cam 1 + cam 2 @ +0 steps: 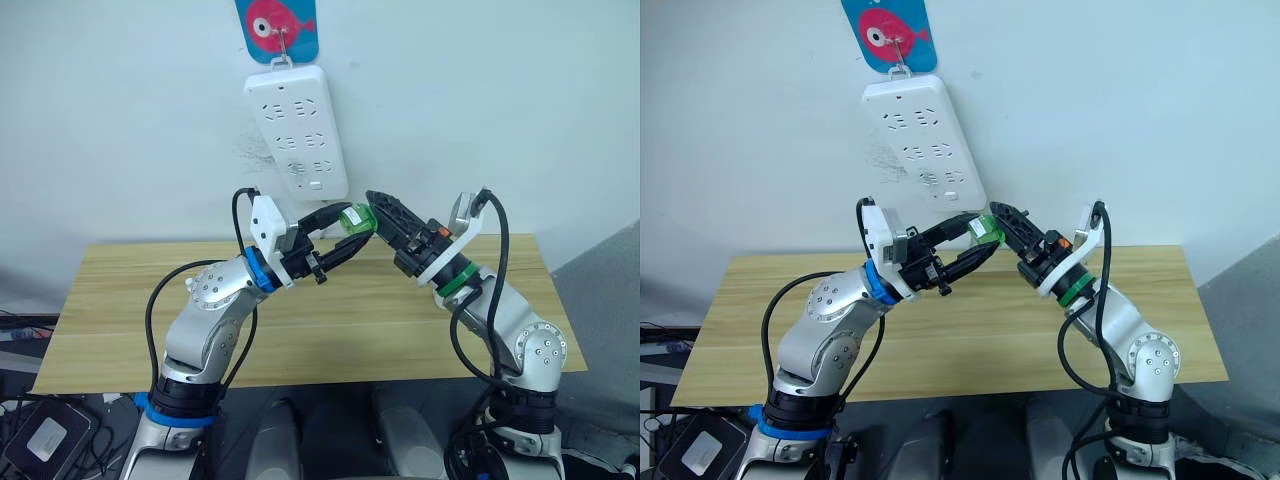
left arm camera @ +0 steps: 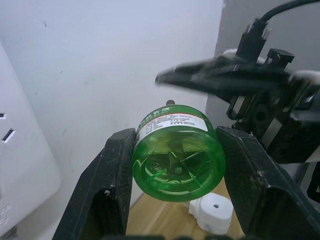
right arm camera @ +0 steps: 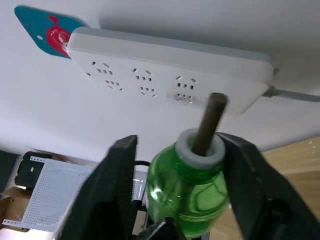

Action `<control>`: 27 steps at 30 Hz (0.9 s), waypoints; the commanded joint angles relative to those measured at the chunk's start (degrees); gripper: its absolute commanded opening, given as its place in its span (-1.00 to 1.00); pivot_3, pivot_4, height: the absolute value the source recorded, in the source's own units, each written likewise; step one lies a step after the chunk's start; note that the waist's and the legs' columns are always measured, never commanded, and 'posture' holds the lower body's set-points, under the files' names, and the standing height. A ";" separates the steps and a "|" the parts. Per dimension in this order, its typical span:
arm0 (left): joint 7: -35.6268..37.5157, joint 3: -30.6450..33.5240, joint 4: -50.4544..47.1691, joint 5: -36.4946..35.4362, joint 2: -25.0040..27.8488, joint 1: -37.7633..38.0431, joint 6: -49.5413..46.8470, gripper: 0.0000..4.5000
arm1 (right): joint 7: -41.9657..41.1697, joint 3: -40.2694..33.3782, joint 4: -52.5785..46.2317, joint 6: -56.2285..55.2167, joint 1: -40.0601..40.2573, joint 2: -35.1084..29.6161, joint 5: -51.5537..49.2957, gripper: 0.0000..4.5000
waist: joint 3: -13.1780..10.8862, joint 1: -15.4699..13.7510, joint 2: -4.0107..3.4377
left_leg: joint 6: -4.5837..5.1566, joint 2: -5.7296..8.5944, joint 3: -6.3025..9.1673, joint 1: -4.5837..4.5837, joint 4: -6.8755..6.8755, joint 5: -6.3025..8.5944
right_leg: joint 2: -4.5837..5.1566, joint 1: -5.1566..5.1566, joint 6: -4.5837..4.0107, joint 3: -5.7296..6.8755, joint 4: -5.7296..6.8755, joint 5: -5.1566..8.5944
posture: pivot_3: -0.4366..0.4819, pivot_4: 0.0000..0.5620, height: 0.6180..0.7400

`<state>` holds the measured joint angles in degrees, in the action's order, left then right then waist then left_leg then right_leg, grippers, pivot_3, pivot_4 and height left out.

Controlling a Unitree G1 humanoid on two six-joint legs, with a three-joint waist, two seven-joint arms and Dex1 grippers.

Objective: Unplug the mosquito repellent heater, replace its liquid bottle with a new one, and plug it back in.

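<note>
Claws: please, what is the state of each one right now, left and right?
Left claw: closed on the green bottle, gripping its base.
Right claw: closing on the same green bottle, near its neck.

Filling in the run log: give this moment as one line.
phase: bottle handover mid-air | left gripper: shut on green bottle | right gripper: around its neck | heater: on table, unplugged
</note>
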<state>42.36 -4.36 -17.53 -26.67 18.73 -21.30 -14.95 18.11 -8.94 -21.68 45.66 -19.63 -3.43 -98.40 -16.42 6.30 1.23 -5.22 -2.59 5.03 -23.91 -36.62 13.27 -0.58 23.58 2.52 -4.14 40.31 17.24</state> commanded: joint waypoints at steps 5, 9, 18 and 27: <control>1.10 -1.65 -1.43 1.68 0.45 1.24 1.92 0.00 | -1.10 3.22 -2.48 -1.79 -0.88 -2.82 -4.36 -0.63 | 0.01 0.06 0.00 | 0.00 0.00 0.01 0.00 -0.05 0.00 | 0.00 0.00 0.00 0.00 0.06 0.00 | -0.36 -0.23 1.00; 0.59 -0.49 -0.60 1.98 2.35 2.37 0.47 0.15 | -1.75 3.68 -2.65 -2.23 -0.33 -4.62 -3.69 -0.63 | 0.01 0.08 0.00 | 0.00 0.00 0.01 0.00 -0.06 0.00 | -0.01 0.00 0.00 0.00 0.08 0.00 | -0.35 -0.22 1.00; 5.45 0.99 -0.15 6.22 16.35 8.58 -2.80 1.00 | -11.24 6.47 2.33 -8.86 2.43 -12.91 26.12 -0.63 | 0.01 0.02 0.00 | 0.01 -0.01 0.04 0.03 -0.06 0.01 | -0.04 0.01 0.00 0.00 0.12 0.01 | -0.29 -0.14 1.00; 7.62 -0.95 -8.53 0.49 22.17 13.61 -18.73 1.00 | -23.09 26.31 36.14 -48.92 -3.18 -14.55 84.22 -0.63 | 0.00 -0.49 0.00 | 0.00 -0.04 -0.04 0.04 -0.05 0.01 | -0.07 0.11 -0.01 -0.05 0.15 0.02 | -0.22 -0.11 1.00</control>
<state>50.43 -5.43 -23.83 -25.21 40.91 -8.04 -32.69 -3.72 17.55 11.91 2.88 -21.45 -18.43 -18.31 -16.42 5.81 1.23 -5.22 -2.63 4.97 -23.87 -36.68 13.28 -0.64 23.70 2.51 -4.21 40.46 17.25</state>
